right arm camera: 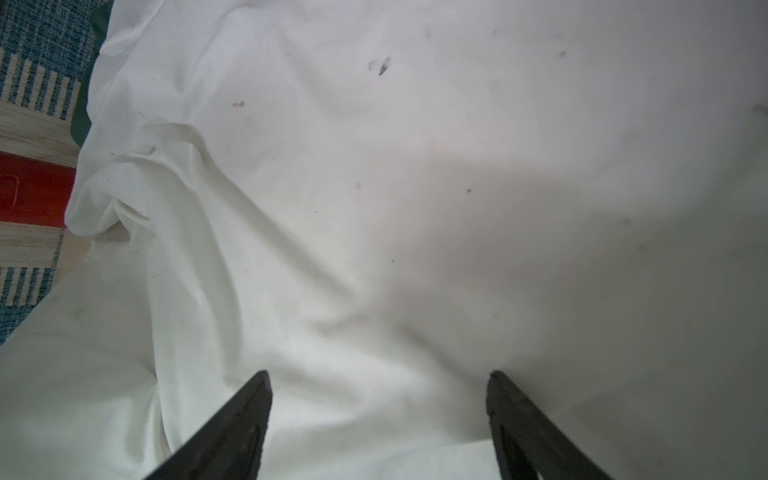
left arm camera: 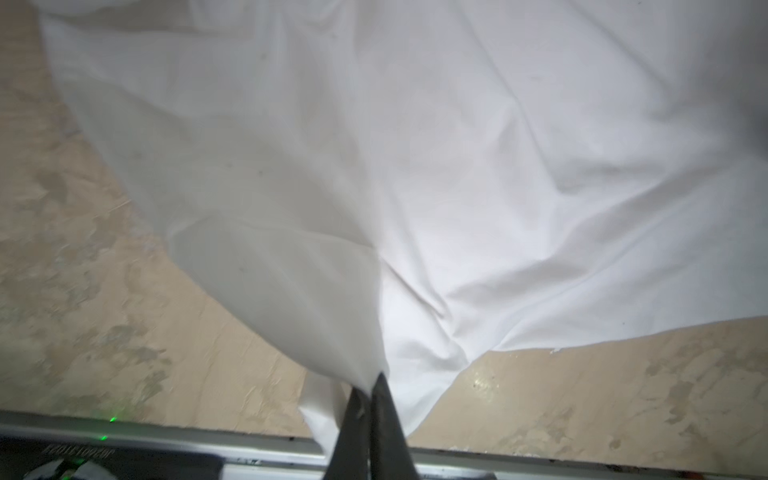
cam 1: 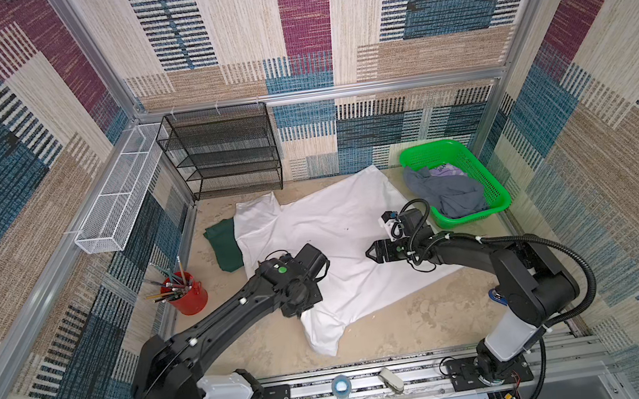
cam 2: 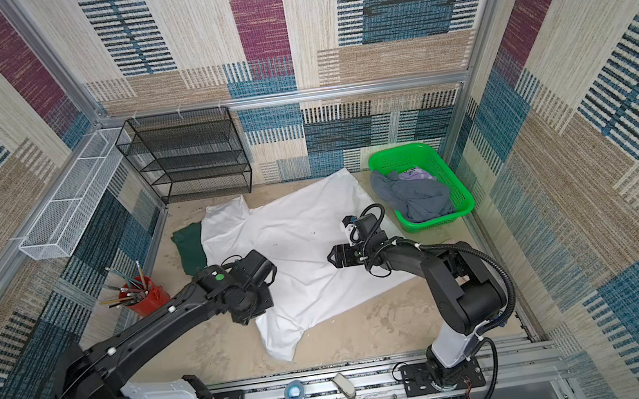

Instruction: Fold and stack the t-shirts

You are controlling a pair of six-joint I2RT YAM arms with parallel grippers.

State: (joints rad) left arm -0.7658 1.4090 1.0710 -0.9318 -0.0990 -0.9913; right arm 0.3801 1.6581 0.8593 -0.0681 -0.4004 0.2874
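Note:
The large white t-shirt (cam 1: 338,239) (cam 2: 302,243) lies spread over the middle of the table. My left gripper (left arm camera: 371,384) is shut on a pinch of its cloth (left arm camera: 415,145) near the hem at the front left, and the cloth rises to the jaws. In both top views its fingers are hidden under the wrist. My right gripper (cam 1: 371,252) (right arm camera: 379,376) hovers open over the shirt's right half with nothing between its fingers. The dark green t-shirt (cam 1: 224,244) (cam 2: 190,250) lies partly under the white one's left edge. The grey t-shirt (cam 1: 448,194) (cam 2: 416,197) with a lilac patch (cam 1: 443,171) sits crumpled in the basket.
The green mesh basket (cam 1: 471,218) stands at the back right. A red cup of pencils (cam 1: 185,291) is at the left, close to the left arm. A black mesh shelf (cam 1: 222,154) and a white wire tray (cam 1: 120,190) line the back left.

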